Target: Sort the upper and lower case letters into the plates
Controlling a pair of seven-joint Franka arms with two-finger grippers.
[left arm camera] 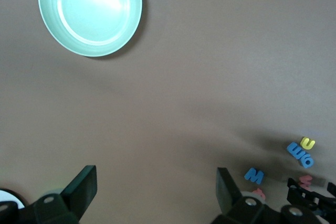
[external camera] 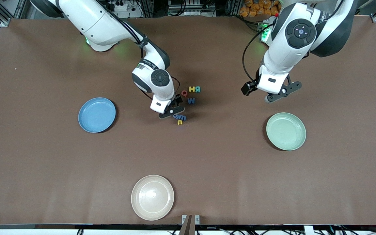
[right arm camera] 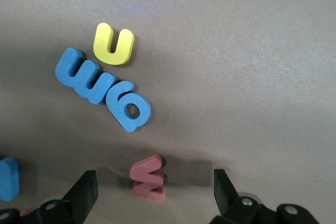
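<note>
My right gripper [external camera: 171,113] is low over the letter cluster at the table's middle, open. A small pink letter [right arm camera: 148,178] sits on the table between its fingers [right arm camera: 84,190], touching neither. Close by lie a yellow u [right arm camera: 114,44] and two blue letters [right arm camera: 84,75] [right arm camera: 130,108]. Farther from the front camera are a blue W [external camera: 191,101], a red Q [external camera: 184,93], a yellow H [external camera: 192,89] and a teal R [external camera: 198,89]. The blue plate [external camera: 96,115] and the mint plate [external camera: 286,131] hold nothing. My left gripper [external camera: 277,95] waits open above bare table near the mint plate [left arm camera: 90,11].
A cream-white plate [external camera: 152,197] lies near the table's front edge, nearest the front camera. The brown tabletop [external camera: 227,169] stretches wide around the letters and plates. The left wrist view shows the right gripper [left arm camera: 310,198] beside the letters.
</note>
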